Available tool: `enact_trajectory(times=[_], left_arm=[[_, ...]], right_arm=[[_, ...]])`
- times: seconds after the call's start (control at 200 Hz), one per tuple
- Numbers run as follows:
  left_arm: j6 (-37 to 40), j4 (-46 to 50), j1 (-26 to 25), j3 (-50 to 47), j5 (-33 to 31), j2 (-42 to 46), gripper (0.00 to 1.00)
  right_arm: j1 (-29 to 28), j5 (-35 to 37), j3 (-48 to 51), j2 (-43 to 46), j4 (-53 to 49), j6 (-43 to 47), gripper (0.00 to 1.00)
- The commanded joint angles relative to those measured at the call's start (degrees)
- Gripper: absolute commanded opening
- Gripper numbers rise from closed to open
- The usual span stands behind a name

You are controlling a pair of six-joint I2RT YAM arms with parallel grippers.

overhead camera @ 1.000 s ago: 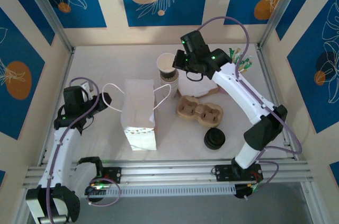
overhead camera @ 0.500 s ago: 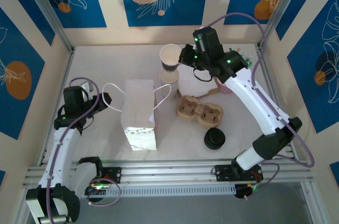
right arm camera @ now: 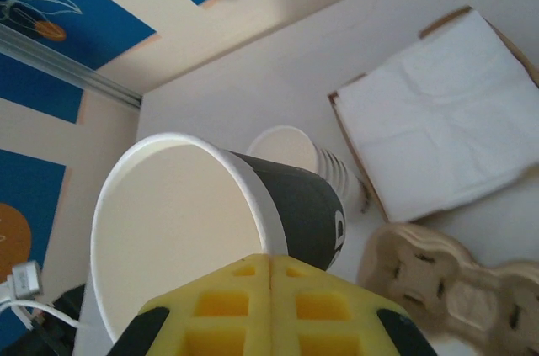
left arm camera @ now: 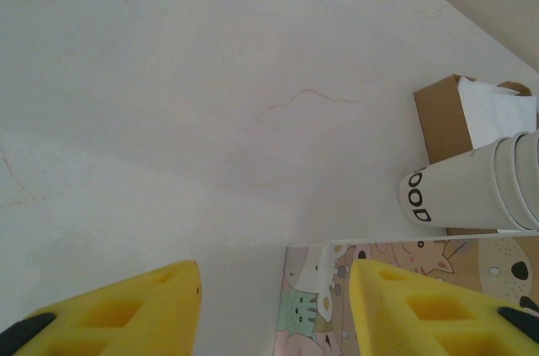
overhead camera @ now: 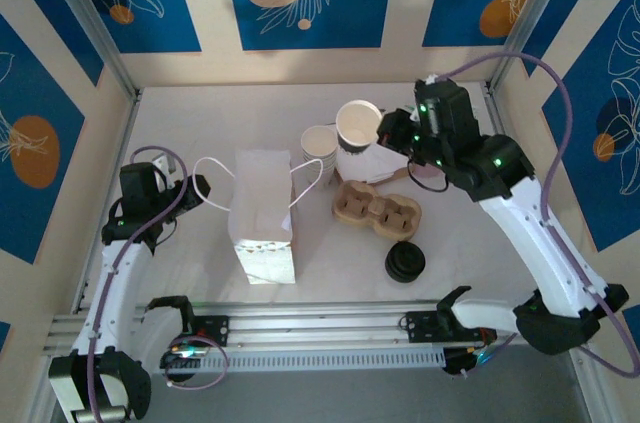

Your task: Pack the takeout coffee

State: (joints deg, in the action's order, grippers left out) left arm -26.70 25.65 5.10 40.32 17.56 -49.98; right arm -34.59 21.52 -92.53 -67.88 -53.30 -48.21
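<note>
I'm gripping the rim of an open black-sleeved cream paper cup (overhead camera: 357, 127) with the right hand (overhead camera: 386, 133), and the small stack of black cup lids (overhead camera: 405, 263) is sitting on the bench (overhead camera: 200, 113) below it, toward this arm's base, past the brown pulp carrier (overhead camera: 375, 210).

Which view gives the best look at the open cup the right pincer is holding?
Right wrist: the open cup sits close up, its rim pinched by the shut right pincer, cream inside and dark sleeve plain. Top external shows the cup small, from above, beside the cup stack.
</note>
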Motion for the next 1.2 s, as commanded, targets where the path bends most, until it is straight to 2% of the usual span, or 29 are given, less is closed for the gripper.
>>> enact_trajectory(times=[0.0, 0.185, 0.36, 0.595, 0.78, 1.01, 1.196], left_arm=[[-0.40, -1.08, 0.33, -0.14, 0.19, 0.34, 0.50], [-0.55, -1.13, 0.32, -0.23, 0.35, -0.62, 0.49], [-0.73, -1.26, 0.25, -0.15, 1.35, -2.00, 0.49], [-0.64, -0.98, 0.23, -0.09, 1.25, -2.20, 0.49], [-0.59, -0.95, 0.13, -0.14, 1.06, -2.52, 0.49], [-0.56, -0.94, 0.05, 0.03, 1.14, -2.86, 0.49], [-0.46, -0.60, 0.03, -0.04, 0.85, -2.73, 0.49]], right_arm=[[-0.13, 1.77, 2.83, 3.47, -5.44, -2.45, 0.00], [-0.17, 0.32, 8.42, 6.63, -9.16, -4.09, 0.00], [-1.02, -4.04, 14.14, 8.84, -7.77, -4.29, 0.00], [-7.53, -4.72, 18.32, 9.69, -9.01, -5.75, 0.00], [-12.44, -4.36, 22.07, 10.24, -9.13, -10.20, 0.00], [-16.75, -3.89, 30.10, 9.50, -1.45, -13.49, 0.00], [-16.83, -1.59, 34.71, 8.39, 5.92, -13.23, 0.00]])
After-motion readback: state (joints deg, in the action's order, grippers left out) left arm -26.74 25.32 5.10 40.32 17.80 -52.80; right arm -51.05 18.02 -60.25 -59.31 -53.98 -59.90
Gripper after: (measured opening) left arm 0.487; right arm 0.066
